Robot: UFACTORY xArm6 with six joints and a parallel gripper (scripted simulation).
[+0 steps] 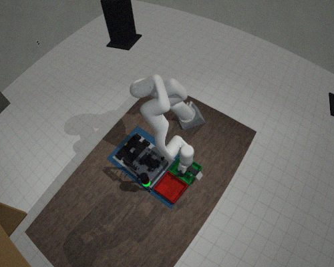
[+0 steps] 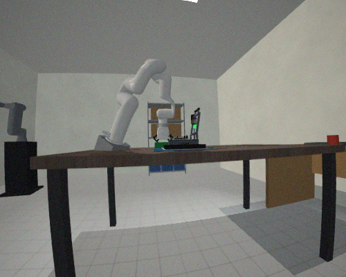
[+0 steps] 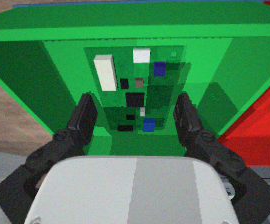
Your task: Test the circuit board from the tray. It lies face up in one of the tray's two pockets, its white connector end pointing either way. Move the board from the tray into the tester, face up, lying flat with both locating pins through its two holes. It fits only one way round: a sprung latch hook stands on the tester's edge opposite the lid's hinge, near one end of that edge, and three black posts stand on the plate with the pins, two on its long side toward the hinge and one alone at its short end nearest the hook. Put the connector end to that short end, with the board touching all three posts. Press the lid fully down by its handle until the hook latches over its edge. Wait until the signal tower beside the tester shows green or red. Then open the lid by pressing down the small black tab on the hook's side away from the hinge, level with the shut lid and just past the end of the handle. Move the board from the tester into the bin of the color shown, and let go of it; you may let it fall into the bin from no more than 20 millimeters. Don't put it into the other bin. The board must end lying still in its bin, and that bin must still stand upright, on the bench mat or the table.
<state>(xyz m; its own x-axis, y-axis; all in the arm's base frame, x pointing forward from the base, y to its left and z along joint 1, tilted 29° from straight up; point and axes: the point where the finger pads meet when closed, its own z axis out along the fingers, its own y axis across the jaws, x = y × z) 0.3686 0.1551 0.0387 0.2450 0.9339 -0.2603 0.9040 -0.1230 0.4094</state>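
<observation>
The circuit board [image 3: 153,88] lies face up on the floor of the green bin [image 3: 136,32] [image 1: 197,165] [image 2: 161,145], its white connector at the upper left in the wrist view. My gripper [image 3: 134,103] [image 1: 182,173] [image 2: 162,141] is open wide over the bin. Its fingers stand apart on both sides of the board, with gaps between. The signal tower [image 1: 146,183] [image 2: 194,127] shows green. The tester's lid [image 2: 197,119] stands raised. Small details of the tester are too dark to tell.
The red bin [image 1: 171,188] [image 3: 258,125] stands directly beside the green one and looks empty. The blue bench mat [image 1: 167,203] lies under the dark equipment. The signal tower and raised lid stand tall near the bins. The green bin's walls surround the fingers closely.
</observation>
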